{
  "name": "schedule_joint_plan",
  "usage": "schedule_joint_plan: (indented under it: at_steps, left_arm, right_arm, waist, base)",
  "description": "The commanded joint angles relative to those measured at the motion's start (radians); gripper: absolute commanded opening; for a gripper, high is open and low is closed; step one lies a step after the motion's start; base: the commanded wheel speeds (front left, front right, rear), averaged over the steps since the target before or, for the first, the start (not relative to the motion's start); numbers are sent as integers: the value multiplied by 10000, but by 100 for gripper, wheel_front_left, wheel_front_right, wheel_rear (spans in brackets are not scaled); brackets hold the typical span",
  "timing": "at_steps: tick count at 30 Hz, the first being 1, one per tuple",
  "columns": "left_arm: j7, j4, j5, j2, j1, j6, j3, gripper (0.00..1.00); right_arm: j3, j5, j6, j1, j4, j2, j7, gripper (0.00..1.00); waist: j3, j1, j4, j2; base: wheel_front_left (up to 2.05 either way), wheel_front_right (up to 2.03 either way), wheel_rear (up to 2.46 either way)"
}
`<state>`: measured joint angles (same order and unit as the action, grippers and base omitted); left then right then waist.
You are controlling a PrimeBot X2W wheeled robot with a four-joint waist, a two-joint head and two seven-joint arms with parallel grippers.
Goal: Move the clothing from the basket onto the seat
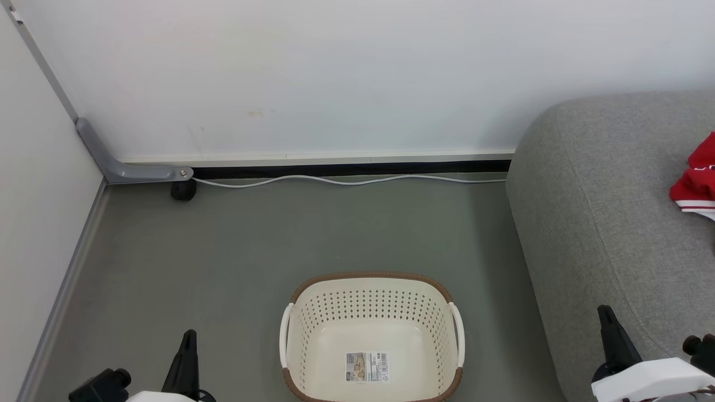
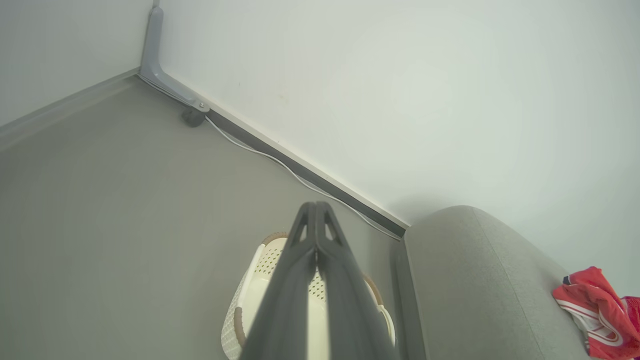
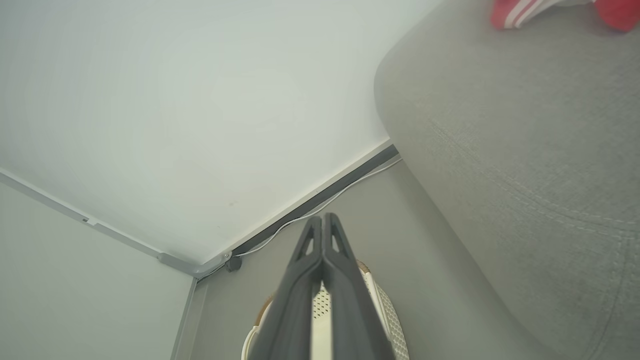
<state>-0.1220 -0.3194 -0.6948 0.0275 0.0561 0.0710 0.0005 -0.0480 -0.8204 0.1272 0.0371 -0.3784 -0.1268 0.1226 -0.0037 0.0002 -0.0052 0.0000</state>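
The cream basket (image 1: 313, 312) with its brown rim stands on the floor at bottom centre, holding nothing but a paper label (image 1: 366, 367). It also peeks from behind the fingers as basket (image 2: 250, 300) and basket (image 3: 387, 310). Red clothing (image 1: 697, 178) with white trim lies on the grey seat (image 1: 592, 212) at the right edge, seen again as clothing (image 2: 595, 312) on the seat (image 2: 465, 280) and clothing (image 3: 520, 11) on the seat (image 3: 525, 130). My left gripper (image 1: 189, 336) is shut and empty, left of the basket. My right gripper (image 1: 606, 312) is shut and empty beside the seat's front.
A white wall runs along the back with a dark baseboard and a white cable (image 1: 346, 180) lying on the grey floor. A grey metal bracket with a black caster (image 1: 183, 190) sits in the left corner. A side panel (image 1: 33, 212) bounds the left.
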Motion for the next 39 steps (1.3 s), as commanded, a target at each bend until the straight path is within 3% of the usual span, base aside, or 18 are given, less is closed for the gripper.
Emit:
schedule_joint_plan:
  at_steps: [1,39]
  left_arm:
    - [70,293,-241,134,-512,113,189,0]
    - [1184,510,-4580,179,-1063,349,650,0]
  right_arm:
    - [11,-211,14,436,308,-100,-67,0]
    - [801,-3948,24,570,809,322,-1189,0]
  waist:
    - [1,-2,1,0]
    - [33,-2,26,0]
  base:
    - [0,0,0]
    - [0,0,0]
